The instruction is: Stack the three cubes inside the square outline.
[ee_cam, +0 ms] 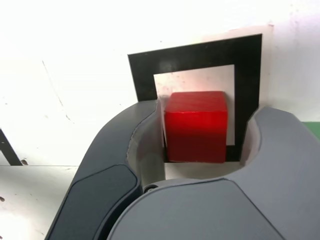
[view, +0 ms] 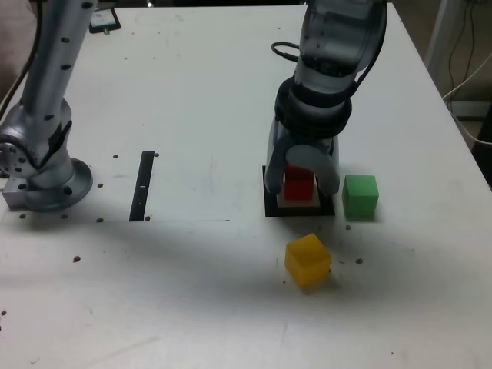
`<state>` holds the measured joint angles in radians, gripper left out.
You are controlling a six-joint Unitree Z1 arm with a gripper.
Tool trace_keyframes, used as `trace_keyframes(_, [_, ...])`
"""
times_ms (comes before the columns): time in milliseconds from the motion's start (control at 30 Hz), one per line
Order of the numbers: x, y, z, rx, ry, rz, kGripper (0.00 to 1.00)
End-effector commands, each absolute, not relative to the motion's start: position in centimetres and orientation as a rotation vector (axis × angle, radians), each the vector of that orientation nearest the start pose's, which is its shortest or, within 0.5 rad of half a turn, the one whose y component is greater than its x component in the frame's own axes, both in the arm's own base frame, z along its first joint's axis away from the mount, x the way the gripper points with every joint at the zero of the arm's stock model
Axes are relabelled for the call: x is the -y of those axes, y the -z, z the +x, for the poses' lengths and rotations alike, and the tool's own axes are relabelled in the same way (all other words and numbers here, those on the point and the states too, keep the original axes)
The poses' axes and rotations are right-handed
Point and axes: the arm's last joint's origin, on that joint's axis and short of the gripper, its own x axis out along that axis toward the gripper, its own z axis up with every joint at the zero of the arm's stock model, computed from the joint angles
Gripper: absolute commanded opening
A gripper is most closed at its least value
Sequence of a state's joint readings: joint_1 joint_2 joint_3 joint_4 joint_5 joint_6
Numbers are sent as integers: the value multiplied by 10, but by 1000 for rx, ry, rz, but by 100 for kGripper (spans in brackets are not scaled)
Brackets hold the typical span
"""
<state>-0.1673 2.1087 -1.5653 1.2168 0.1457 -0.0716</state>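
only the exterior view shows yellow cube (view: 307, 260).

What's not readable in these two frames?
- Exterior view: the gripper hides part of the red cube and the square outline's far edge.
- Wrist view: the yellow cube is out of frame; the green cube is cut to a sliver by the edge.
- Neither view settles jaw-to-cube contact.

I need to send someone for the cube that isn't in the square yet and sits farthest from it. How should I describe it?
Find the white table and the black square outline under the gripper, where the red cube sits. The yellow cube lies alone on bare table nearer the camera. The green cube sits beside the outline, on the exterior view's right.
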Motion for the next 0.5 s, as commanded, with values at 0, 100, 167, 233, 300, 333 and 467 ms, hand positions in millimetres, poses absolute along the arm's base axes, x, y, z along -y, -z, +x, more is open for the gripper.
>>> trace_keyframes(0, [54, -232, 363, -1736, -70, 228, 93])
trace_keyframes(100, [54, -242, 357, -1737, -92, 239, 99])
trace_keyframes(167, [56, -248, 353, -1730, -91, 246, 99])
trace_keyframes(233, [60, -253, 351, -1718, -84, 254, 99])
trace_keyframes(300, [67, -261, 347, -1698, -72, 262, 99])
trace_keyframes(333, [70, -265, 345, -1687, -68, 263, 99])
trace_keyframes(467, [92, -279, 332, -1659, -80, 241, 99])
